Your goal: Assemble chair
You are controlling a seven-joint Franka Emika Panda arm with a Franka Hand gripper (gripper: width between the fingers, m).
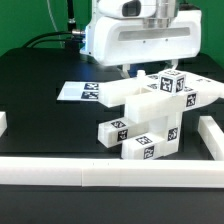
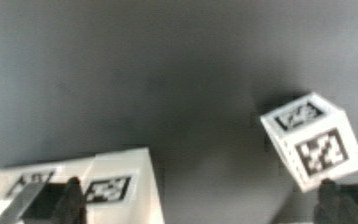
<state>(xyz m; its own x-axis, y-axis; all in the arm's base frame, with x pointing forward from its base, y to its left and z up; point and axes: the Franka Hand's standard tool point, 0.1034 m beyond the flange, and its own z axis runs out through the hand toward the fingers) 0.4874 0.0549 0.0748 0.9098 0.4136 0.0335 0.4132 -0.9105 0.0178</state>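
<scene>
The chair [image 1: 150,118] is a cluster of chunky white tagged pieces in the middle of the black table. A flat slab [image 1: 128,95] sits on stacked posts, and a tagged block [image 1: 173,84] sticks up from the top of it. My gripper [image 1: 139,72] hangs just above and behind the slab, under the arm's big white hand. In the wrist view the gripper [image 2: 201,212] is open with part of a tagged white piece and bare table between its dark fingertips [image 2: 51,205]. A tagged post end [image 2: 313,140] lies by one finger, and a tagged white piece [image 2: 91,182] by the other. Nothing is held.
The marker board [image 1: 80,92] lies flat on the table at the exterior view's left of the chair. Low white border rails run along the front [image 1: 110,172], the exterior view's right [image 1: 208,135] and its left edge [image 1: 3,122].
</scene>
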